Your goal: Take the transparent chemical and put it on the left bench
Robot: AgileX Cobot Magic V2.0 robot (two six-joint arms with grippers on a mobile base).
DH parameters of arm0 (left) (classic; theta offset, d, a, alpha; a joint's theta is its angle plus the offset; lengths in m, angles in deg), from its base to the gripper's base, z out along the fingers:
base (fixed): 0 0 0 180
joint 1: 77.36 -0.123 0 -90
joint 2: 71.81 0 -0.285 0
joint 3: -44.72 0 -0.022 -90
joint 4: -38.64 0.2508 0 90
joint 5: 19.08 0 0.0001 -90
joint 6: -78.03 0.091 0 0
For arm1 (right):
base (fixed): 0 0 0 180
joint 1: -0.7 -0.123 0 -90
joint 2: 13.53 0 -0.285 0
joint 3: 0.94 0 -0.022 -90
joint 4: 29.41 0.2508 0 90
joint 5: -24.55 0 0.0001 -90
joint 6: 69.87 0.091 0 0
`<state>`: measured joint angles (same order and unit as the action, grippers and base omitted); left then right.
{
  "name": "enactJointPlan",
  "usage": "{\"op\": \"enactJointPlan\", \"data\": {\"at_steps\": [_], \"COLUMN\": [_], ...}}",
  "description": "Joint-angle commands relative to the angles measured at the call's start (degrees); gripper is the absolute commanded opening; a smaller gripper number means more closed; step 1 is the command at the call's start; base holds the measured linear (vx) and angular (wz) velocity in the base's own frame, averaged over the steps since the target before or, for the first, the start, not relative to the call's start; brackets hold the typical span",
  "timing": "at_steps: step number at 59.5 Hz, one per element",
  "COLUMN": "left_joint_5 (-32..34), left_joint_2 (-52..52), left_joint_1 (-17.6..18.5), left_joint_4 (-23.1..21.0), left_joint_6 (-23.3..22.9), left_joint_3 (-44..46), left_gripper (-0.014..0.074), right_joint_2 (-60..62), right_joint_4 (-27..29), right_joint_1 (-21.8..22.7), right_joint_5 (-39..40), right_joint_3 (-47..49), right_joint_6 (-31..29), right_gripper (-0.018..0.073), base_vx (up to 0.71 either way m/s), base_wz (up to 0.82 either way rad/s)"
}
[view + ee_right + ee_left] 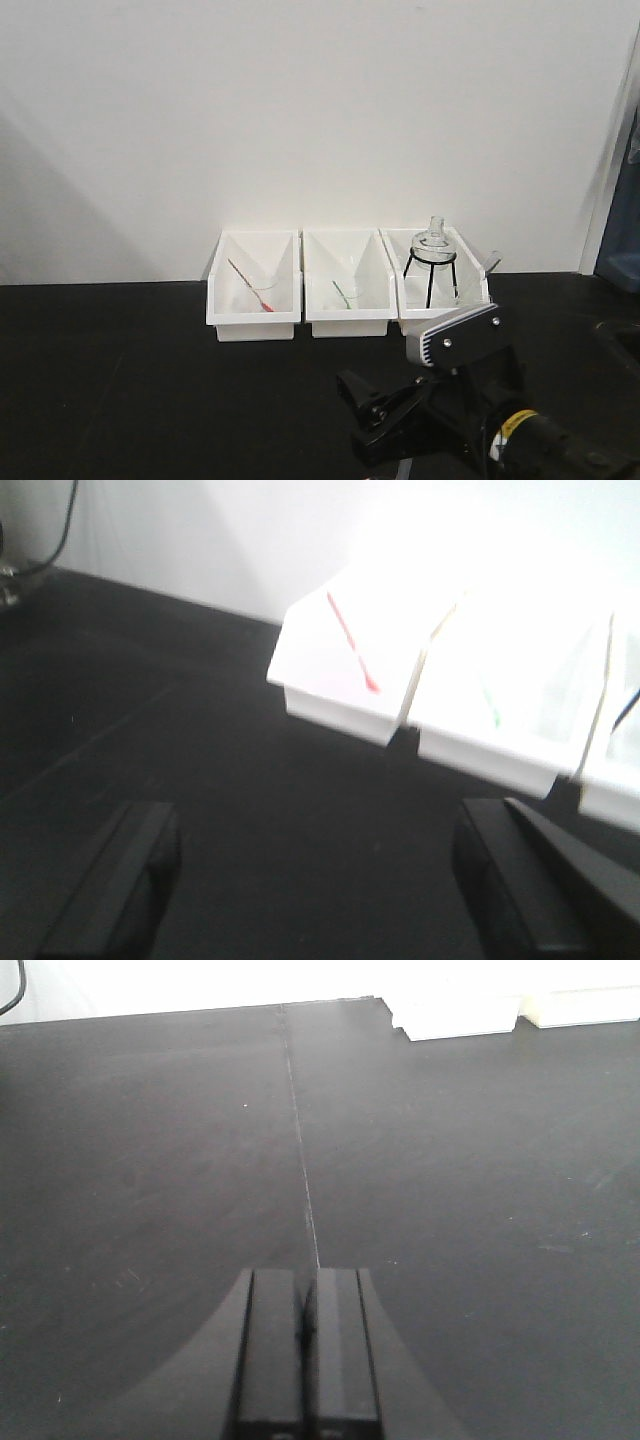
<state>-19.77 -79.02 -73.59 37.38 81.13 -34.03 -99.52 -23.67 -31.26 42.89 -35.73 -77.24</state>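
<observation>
Three white bins stand in a row against the white wall. In the right bin (pixel 412 318) a clear pipette (pixel 489 263) leans out at the right edge, beside a round flask on a black tripod (pixel 432 262). The transparent beaker below the pipette is too faint to make out. My right gripper (pixel 378 412) hangs open and empty over the black worktop in front of the bins, its fingers wide apart in the right wrist view (pixel 315 880). My left gripper (pixel 305 1335) is shut and empty above bare worktop. The left bench is in view, bare.
The left bin (pixel 253 322) holds a container with a red stick (pixel 252 286). The middle bin (pixel 347 322) holds one with a green stick (pixel 343 294). Both bins show in the right wrist view (pixel 335 685). A seam (pixel 300 1140) runs across the worktop. Blue furniture (pixel 622 262) stands far right.
</observation>
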Motion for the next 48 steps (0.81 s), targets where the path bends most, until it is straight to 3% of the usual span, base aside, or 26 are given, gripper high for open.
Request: {"op": "enactJointPlan", "data": {"at_steps": [1,7,19,35,48], "left_joint_5": [4.49,4.49,4.49,4.49,4.49], "left_joint_2": [1.1,1.1,1.1,1.1,1.1], "left_joint_1": [0.1,0.1,0.1,0.1,0.1], "left_joint_4": [-0.04,-0.04,-0.04,-0.04,-0.04], "left_joint_6": [-0.45,-0.45,-0.45,-0.45,-0.45], "left_joint_3": [-0.93,-0.93,-0.93,-0.93,-0.93], "left_gripper": [-0.0003,-0.0003,-0.0003,-0.0003,-0.0003], "right_joint_2": [7.18,14.28,27.79,32.6,32.6], "right_joint_4": [2.01,6.98,14.82,17.06,17.06], "right_joint_1": [0.15,0.15,0.3,5.39,5.6], "right_joint_5": [1.48,-2.86,-12.82,-14.71,-14.99], "right_joint_3": [1.85,1.85,1.85,1.85,1.37], "right_joint_6": [-5.81,-11.25,-24.76,-27.22,-27.22], "right_gripper": [0.0519,0.0388,-0.0014,-0.0007,-0.0007], "base_vx": [0.0,0.0,0.0,0.0,0.0], "base_wz": [0.0,0.0,0.0,0.0,0.0]}}
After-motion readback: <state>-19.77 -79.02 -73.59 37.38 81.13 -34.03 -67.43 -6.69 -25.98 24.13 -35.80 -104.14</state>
